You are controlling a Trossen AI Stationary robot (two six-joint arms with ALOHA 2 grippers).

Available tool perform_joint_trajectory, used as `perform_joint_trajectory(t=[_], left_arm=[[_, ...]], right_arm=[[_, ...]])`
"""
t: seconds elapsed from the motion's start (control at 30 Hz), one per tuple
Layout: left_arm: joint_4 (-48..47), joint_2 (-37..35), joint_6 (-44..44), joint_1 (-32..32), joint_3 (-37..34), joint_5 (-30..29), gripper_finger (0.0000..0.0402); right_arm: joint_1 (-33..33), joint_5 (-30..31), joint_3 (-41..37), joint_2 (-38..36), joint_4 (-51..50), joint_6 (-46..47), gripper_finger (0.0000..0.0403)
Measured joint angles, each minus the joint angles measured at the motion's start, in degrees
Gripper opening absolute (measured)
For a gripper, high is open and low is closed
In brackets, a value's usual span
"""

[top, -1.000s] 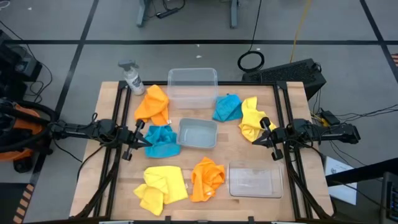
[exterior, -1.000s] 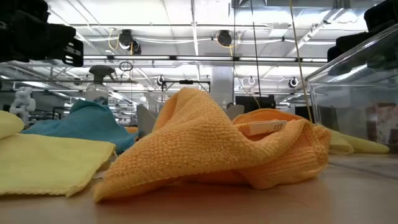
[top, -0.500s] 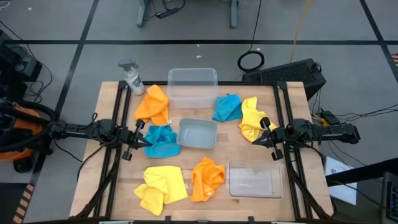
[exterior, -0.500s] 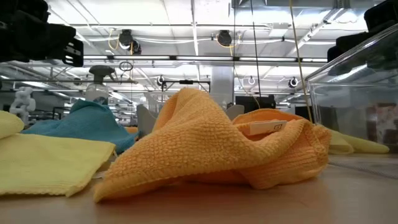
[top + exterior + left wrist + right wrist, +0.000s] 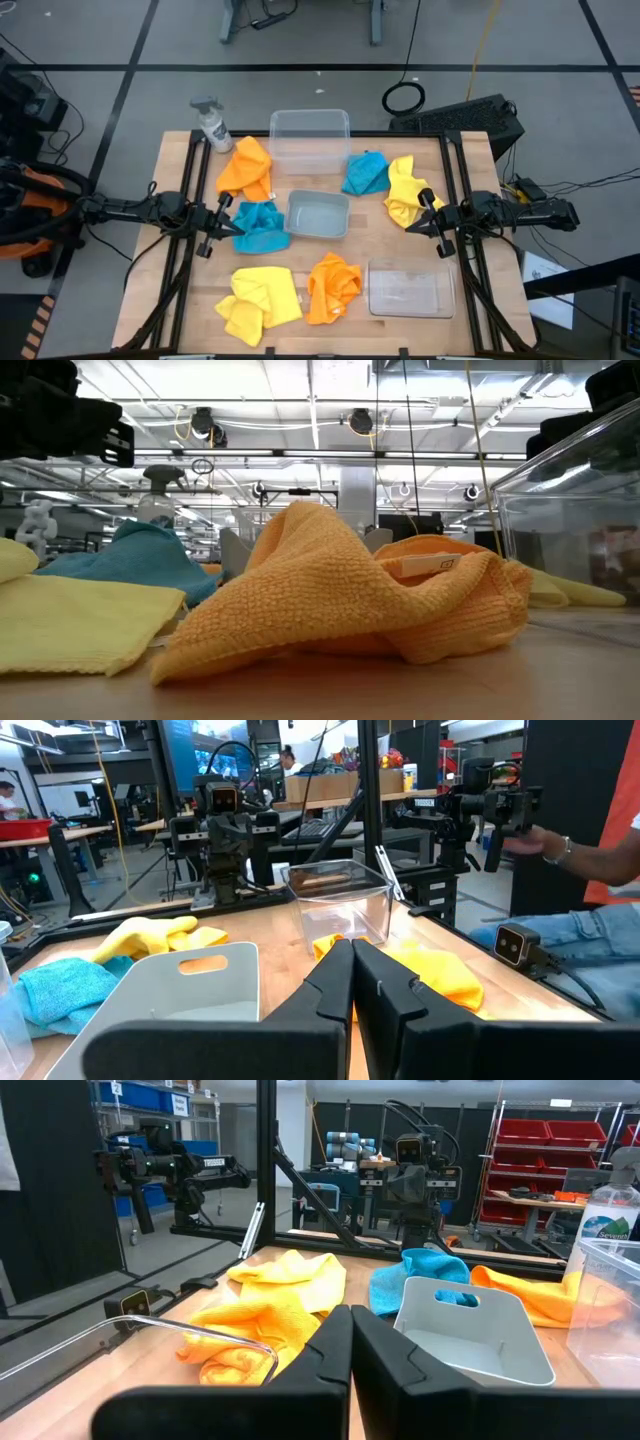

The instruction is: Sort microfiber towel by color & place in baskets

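Six towels lie rumpled on the wooden table: an orange one [image 5: 247, 168] and a turquoise one [image 5: 366, 172] toward the far side, a yellow one [image 5: 405, 192] at the right, a turquoise one [image 5: 258, 226] left of centre, and a yellow one [image 5: 258, 300] and an orange one [image 5: 332, 288] near the front. The small grey basket [image 5: 318, 214] stands in the middle. A large clear basket [image 5: 310, 140] stands behind it, and another [image 5: 410, 288] at the near right. My left gripper [image 5: 232, 222] hovers shut over the left turquoise towel's edge. My right gripper [image 5: 412, 222] hovers shut beside the right yellow towel.
A grey-white spray bottle [image 5: 212, 125] stands at the table's far left corner. Black frame rails [image 5: 180, 260] run along both sides under the arms. In the left wrist view a person's arm [image 5: 590, 850] shows beyond the table's right side. Bare wood lies along the near edge.
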Motion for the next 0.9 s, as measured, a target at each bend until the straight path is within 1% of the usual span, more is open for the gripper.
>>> perform_joint_trajectory(t=[0.9], left_arm=[[0.0, 0.0, 0.0, 0.0, 0.0, 0.0, 0.0013]], right_arm=[[0.0, 0.0, 0.0, 0.0, 0.3, -0.7, 0.0]])
